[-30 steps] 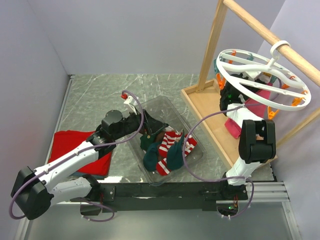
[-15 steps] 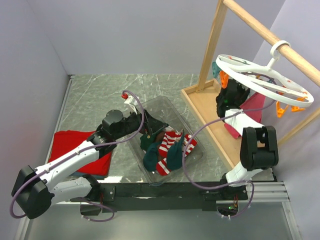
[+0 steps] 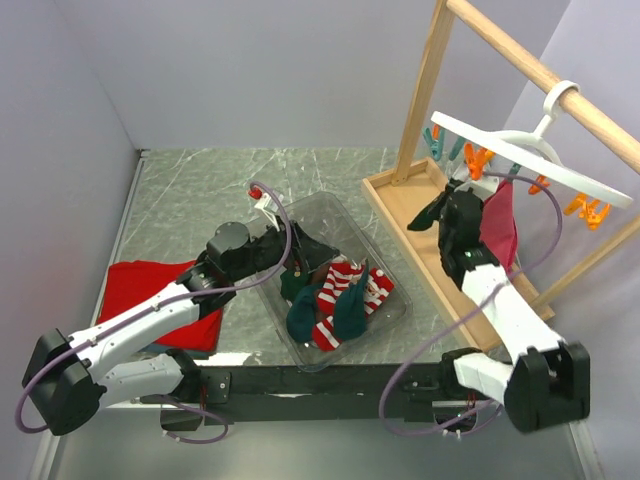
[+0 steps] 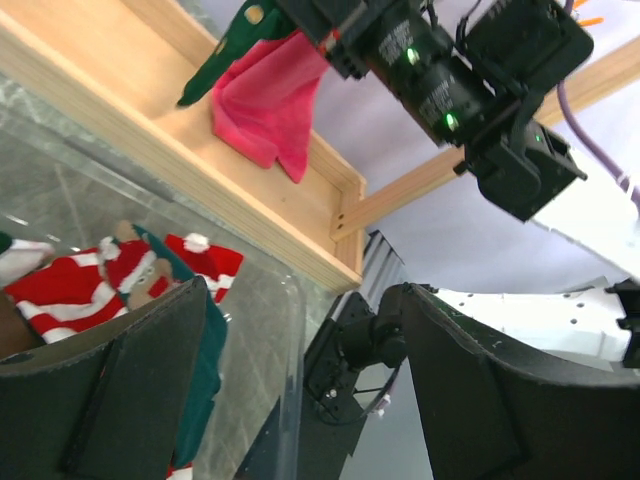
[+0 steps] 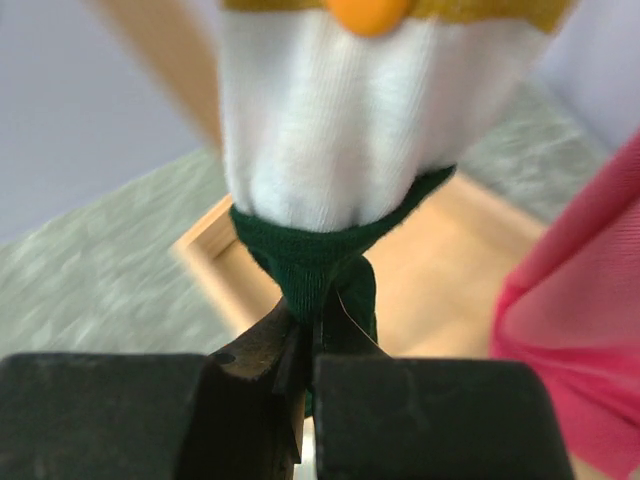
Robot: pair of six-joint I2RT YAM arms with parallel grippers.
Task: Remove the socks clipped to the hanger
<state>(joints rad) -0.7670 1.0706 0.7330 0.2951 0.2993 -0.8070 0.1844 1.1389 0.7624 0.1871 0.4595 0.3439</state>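
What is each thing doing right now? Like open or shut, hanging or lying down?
hanger: tilted, hooked on the rail.
green sock: hanging from a peg, lower end pinched.
pink sock: hanging from the hanger.
loose socks: piled in the clear bin.
right gripper: shut on the green sock.
left gripper: open, empty.
red cloth: lying flat.

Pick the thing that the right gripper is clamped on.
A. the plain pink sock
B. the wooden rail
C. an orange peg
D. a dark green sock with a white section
D: in the right wrist view the right gripper has its jaws pinched shut on the dark green sock, just below the sock's white section.
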